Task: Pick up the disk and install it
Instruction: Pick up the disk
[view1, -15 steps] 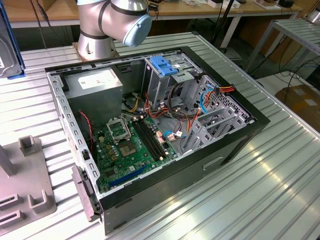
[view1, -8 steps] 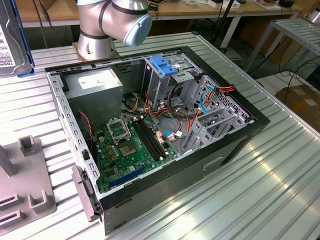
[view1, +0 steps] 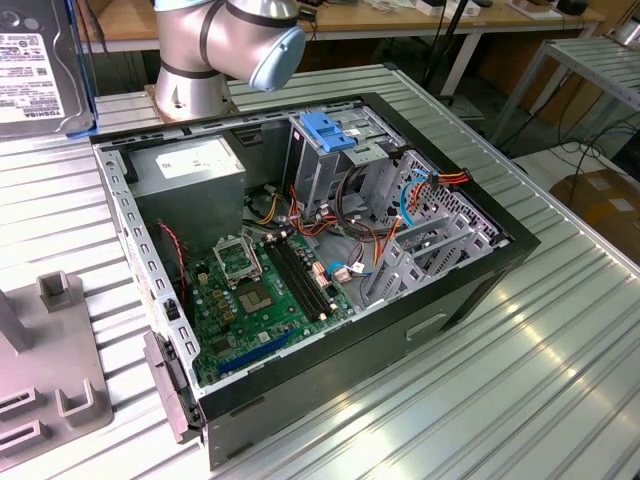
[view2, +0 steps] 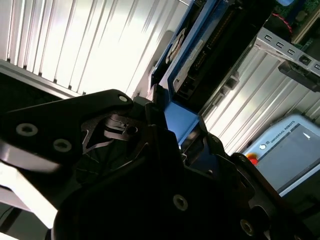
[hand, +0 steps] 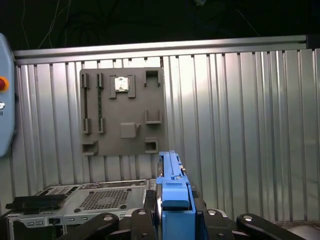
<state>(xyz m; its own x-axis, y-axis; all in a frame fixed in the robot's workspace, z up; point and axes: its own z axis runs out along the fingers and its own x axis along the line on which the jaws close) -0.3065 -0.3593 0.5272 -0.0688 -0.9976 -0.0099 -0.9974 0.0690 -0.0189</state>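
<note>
1. My jaws are clamped tight on the disk (view1: 35, 60), pinching its light-blue rail (hand: 172, 192). It's hanging in the air outside the open computer case (view1: 440, 300), well apart from the case's drive cage (view1: 315, 170).
2. Worry one is that the rail looks like smooth plastic and I've got a thin slab edge-on. A quick swing could make it pivot or slip.
3. Worry two is the loose orange and red cables (view1: 352, 195) beside that cage, which a corner could snag.
4. The disk is flat grey metal with a white label, and the worktop (view1: 560, 330) is shiny ribbed metal.
</note>
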